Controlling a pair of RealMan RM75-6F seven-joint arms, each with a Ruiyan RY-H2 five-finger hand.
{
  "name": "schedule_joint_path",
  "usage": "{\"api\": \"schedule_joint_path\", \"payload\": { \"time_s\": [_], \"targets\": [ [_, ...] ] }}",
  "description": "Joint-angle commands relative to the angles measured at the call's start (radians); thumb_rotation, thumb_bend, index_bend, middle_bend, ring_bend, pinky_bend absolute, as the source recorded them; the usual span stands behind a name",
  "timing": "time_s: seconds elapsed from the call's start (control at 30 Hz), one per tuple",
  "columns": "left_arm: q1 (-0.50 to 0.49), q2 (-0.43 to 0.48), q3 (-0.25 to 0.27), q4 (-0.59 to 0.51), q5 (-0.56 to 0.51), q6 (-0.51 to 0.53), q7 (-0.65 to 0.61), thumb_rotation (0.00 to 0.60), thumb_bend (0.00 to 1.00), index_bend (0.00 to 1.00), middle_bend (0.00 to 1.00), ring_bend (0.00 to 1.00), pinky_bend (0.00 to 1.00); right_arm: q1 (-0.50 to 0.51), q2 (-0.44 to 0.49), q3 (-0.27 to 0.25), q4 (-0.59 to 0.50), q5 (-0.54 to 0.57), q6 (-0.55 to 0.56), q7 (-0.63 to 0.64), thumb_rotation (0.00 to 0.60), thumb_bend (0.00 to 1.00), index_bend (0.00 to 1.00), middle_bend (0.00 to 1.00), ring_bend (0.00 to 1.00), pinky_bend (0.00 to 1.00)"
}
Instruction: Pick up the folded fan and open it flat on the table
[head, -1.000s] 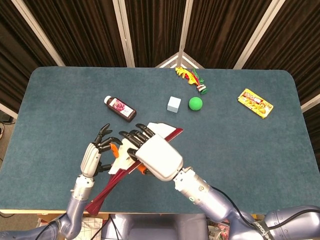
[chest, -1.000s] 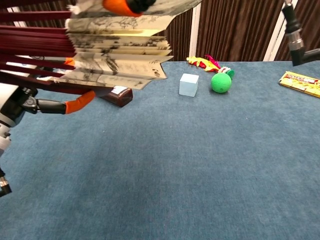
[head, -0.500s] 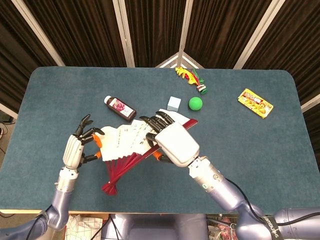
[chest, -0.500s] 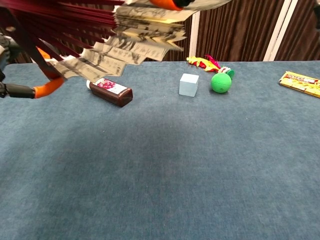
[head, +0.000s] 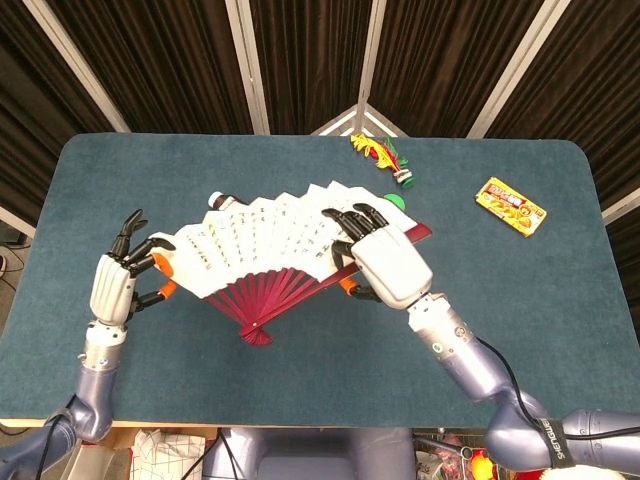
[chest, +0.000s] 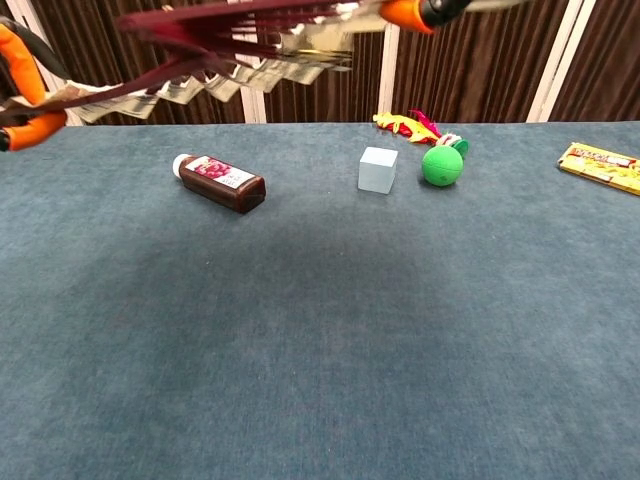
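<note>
Two hands are seen holding one fan between them, spread wide above the blue desk. At the left, the left hand is clamped on the fan's outer edge, its orange-tipped thumb pressed against the paper while other fingers stand up and apart. The fan's white paper, covered in dark writing, is fanned out in an arc, and its dark red ribs are gathered at a pivot low in the middle. In the chest view the fan is shown raised off the desk, near the top of the picture. Below it a small dark bottle with a pink label is laid on its side. Further right, the right hand is closed on the fan's other end, fingers curled over the paper and the red outer rib. A pale blue cube and a green ball are set just beside each other, a bundle of yellow and red feathers behind them. A yellow snack packet is laid well apart at the far right.
</note>
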Motion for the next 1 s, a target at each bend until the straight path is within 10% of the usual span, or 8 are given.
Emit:
{"api": "schedule_joint_path", "payload": {
  "time_s": [0.03,0.7,1.0],
  "targets": [
    [-0.002,0.004,0.004,0.023,0.004,0.02,0.007,0.6,0.42,0.65,0.41,0.01,0.19,-0.009,-0.008,0.008,0.1,-0.004,-0.024,0.065,0.6,0.43,0.86,0.18,0.22,0.16],
    [-0.025,-0.083,0.044,0.253,0.009,0.093,0.069,0.6,0.42,0.65,0.41,0.01,0.19,-0.06,-0.117,-0.019,0.259,-0.032,0.0,0.089,0.6,0.43,0.86,0.18,0.22,0.16],
    [-0.033,-0.104,0.056,0.289,-0.005,0.089,0.072,0.6,0.42,0.65,0.41,0.01,0.19,-0.048,-0.104,-0.043,0.236,0.036,-0.085,0.009,0.6,0.29,0.2,0.09,0.12,0.09]
  ]
}}
